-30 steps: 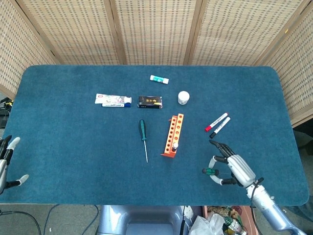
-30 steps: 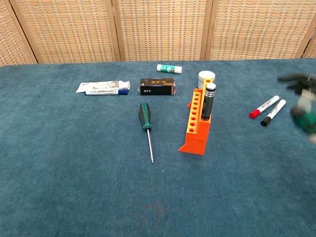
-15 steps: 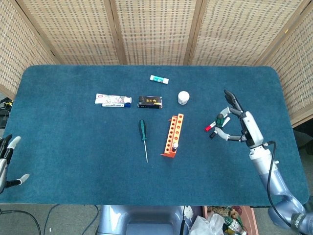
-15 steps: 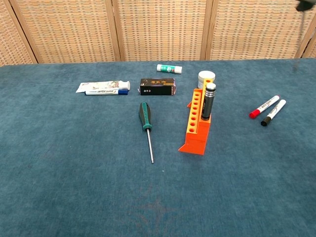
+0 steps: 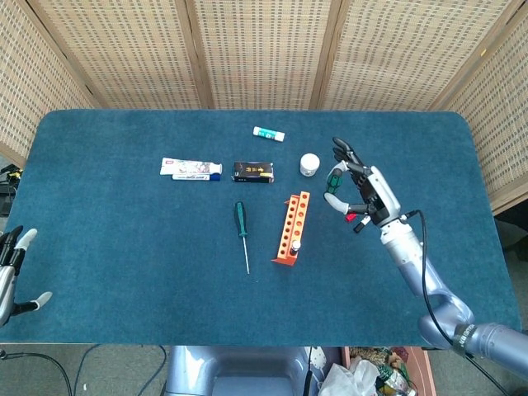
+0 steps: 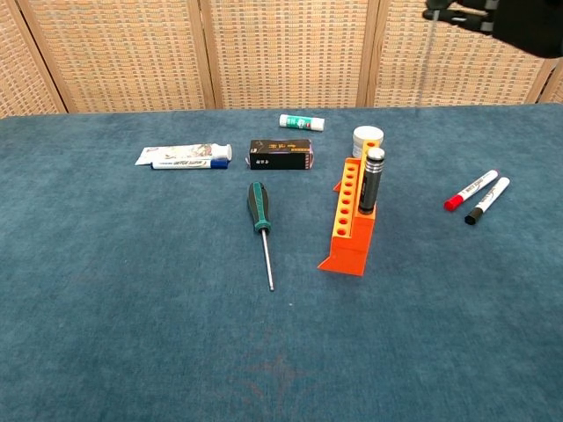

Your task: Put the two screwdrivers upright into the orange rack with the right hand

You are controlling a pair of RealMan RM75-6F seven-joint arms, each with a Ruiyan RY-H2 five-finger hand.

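The orange rack stands at mid-table with a dark cylindrical object upright in its near end. One screwdriver with a green and black handle lies flat to the left of the rack. My right hand is raised above the table to the right of the rack, fingers spread, pinching a second green-handled screwdriver. In the chest view only the hand's blurred edge shows, at the top right. My left hand hangs off the table's front left corner with its fingers apart, holding nothing.
A toothpaste tube, a black box, a glue stick and a white jar lie behind the rack. A red marker and a black marker lie on the cloth to its right.
My right hand, holding the green screwdriver, has risen from near the table's front right edge and moved back and left to beside the rack. The left hand has stayed put.
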